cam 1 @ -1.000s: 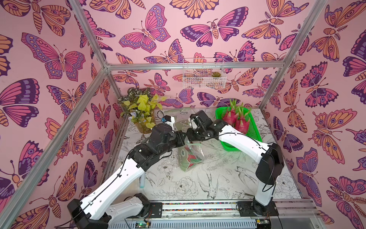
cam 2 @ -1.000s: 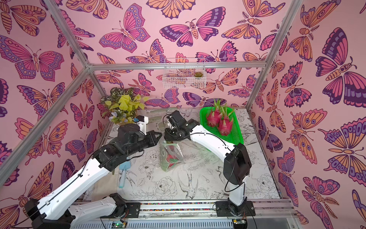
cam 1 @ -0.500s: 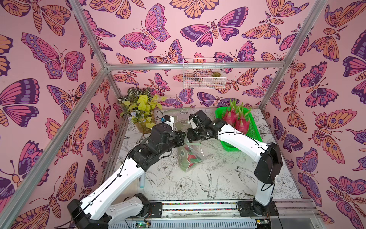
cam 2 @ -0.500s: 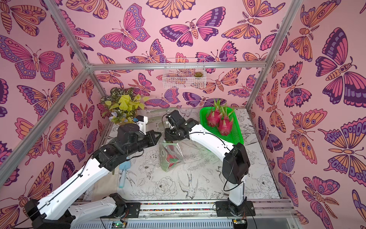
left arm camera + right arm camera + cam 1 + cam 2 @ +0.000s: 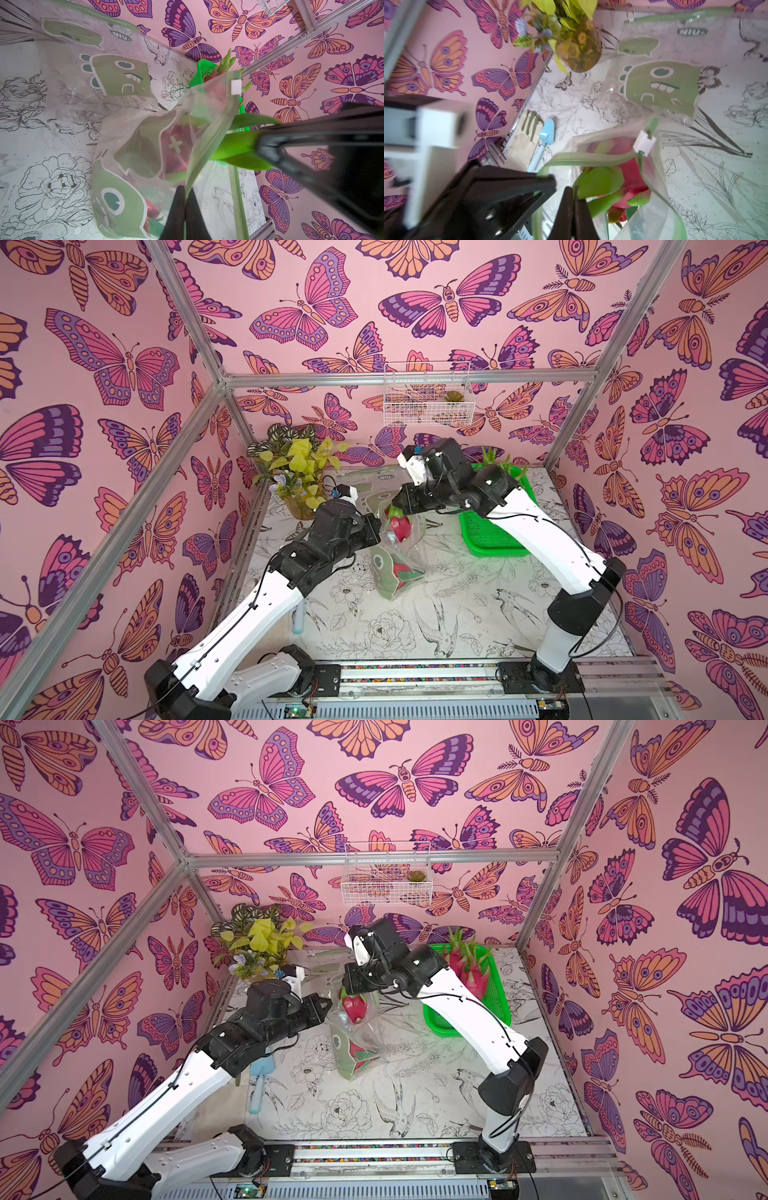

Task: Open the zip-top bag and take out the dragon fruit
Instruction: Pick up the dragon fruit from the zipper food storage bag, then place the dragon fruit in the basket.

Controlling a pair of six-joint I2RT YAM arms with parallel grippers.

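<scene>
Magenta dragon fruit (image 5: 633,178), scale pinched in the right hand (image 5: 573,193), should rise slowly while the left hand (image 5: 184,193) clamps the zip-top bag (image 5: 212,108) rim.

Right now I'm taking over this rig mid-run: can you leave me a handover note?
Left gripper: shut on the zip-top bag's rim, holding the mouth open.
Right gripper: shut on a green scale of the top dragon fruit at the bag's mouth.
Done: bag unzipped; two dragon fruits lie in the green tray.
To do: lift this one out, then the second dragon fruit at the bag's bottom.
</scene>
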